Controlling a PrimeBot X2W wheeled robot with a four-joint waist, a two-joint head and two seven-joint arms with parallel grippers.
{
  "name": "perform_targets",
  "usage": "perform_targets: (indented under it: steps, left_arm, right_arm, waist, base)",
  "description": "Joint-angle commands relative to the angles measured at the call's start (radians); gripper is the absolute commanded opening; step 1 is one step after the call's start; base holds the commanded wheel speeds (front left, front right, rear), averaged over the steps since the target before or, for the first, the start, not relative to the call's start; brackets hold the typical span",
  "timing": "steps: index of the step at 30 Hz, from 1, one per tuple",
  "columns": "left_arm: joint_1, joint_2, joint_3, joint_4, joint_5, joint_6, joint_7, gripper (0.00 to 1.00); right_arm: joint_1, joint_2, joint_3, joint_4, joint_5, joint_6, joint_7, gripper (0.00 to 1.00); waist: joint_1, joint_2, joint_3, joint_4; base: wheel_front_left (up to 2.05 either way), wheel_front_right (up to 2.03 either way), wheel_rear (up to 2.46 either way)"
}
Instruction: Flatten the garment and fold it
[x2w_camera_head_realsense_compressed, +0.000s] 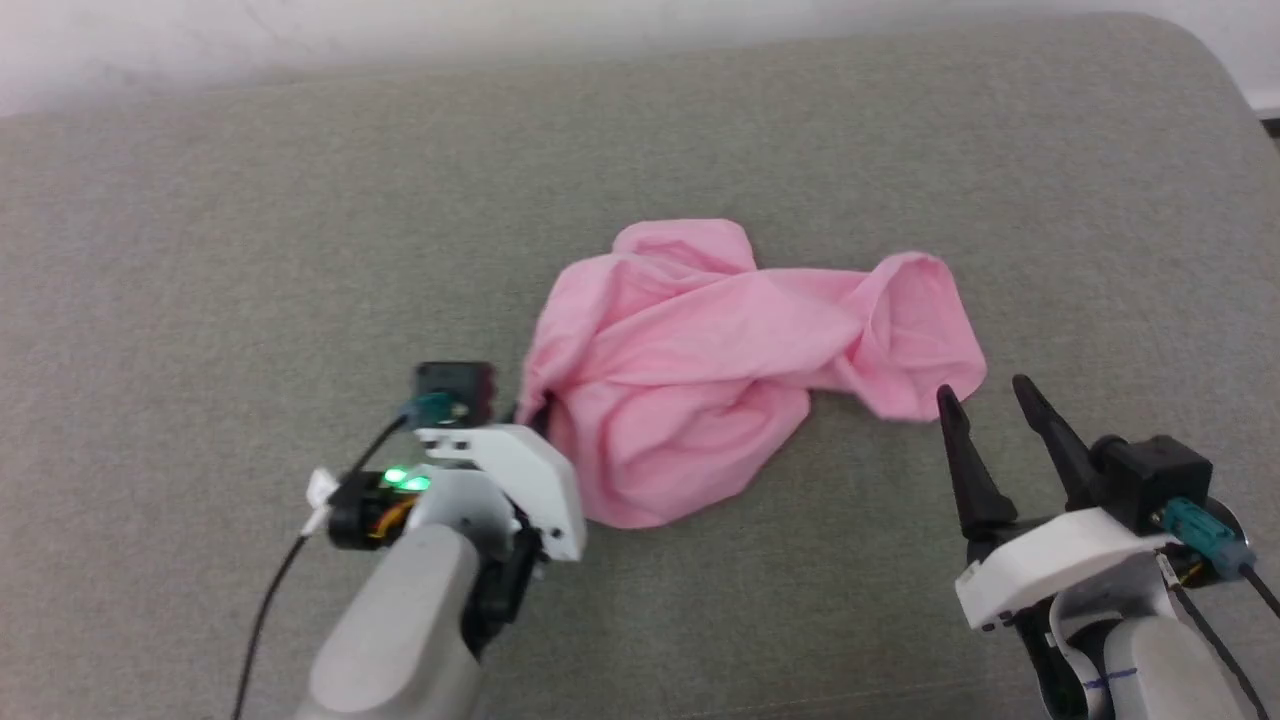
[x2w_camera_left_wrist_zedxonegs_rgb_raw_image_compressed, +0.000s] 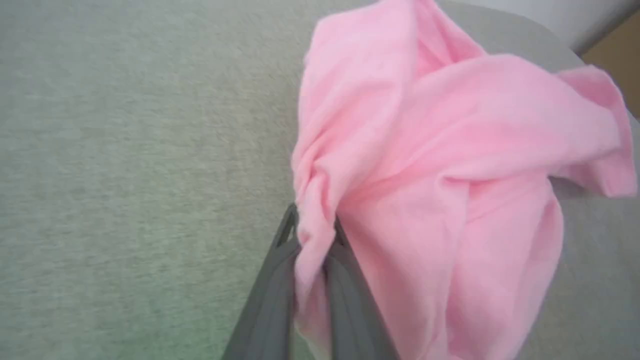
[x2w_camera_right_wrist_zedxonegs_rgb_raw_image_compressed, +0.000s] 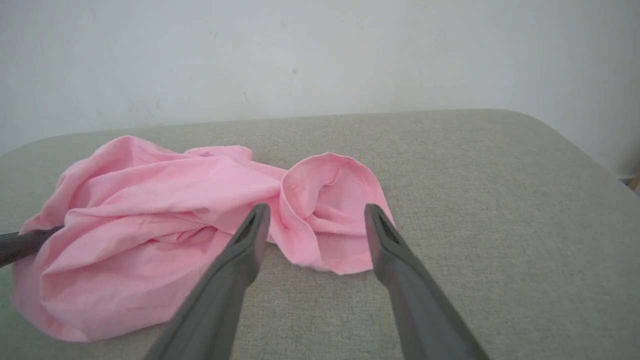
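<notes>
The garment (x2w_camera_head_realsense_compressed: 720, 350) is a crumpled pink heap in the middle of the grey cushion, with one open leg end lying out to its right. My left gripper (x2w_camera_head_realsense_compressed: 530, 405) sits at the heap's left edge, and the left wrist view shows its fingers (x2w_camera_left_wrist_zedxonegs_rgb_raw_image_compressed: 345, 280) shut on a fold of the garment (x2w_camera_left_wrist_zedxonegs_rgb_raw_image_compressed: 440, 200). My right gripper (x2w_camera_head_realsense_compressed: 985, 395) stands open just in front of the right leg end, not touching it. Seen from the right wrist, the gripper (x2w_camera_right_wrist_zedxonegs_rgb_raw_image_compressed: 316, 215) frames the leg opening of the garment (x2w_camera_right_wrist_zedxonegs_rgb_raw_image_compressed: 330, 200) between spread fingers.
The grey upholstered surface (x2w_camera_head_realsense_compressed: 200, 250) stretches wide to the left, right and back. Its rounded far-right corner (x2w_camera_head_realsense_compressed: 1190, 60) meets a pale wall. A black cable (x2w_camera_head_realsense_compressed: 270, 590) trails from my left wrist.
</notes>
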Motion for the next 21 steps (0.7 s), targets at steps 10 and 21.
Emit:
perform_targets:
  steps: [10,21]
  left_arm:
    - [0.110,0.096,0.162,-0.105,-0.010,0.131,-0.148,0.00]
    - [0.197,0.077,0.195,-0.184,-0.039,0.098,-0.340,1.00]
  right_arm:
    - [-0.055,0.002,0.068,0.016,0.001,-0.001,0.028,1.00]
    - [-0.098,0.002,0.213,0.041,0.055,-0.001,0.137,1.00]
  waist:
    - [-0.0001,0.0000,-0.004,0.094]
    - [-0.0001,0.0000,0.019,0.171]
  base:
    - [0.00,0.00,0.00]
    - [0.00,0.00,0.00]
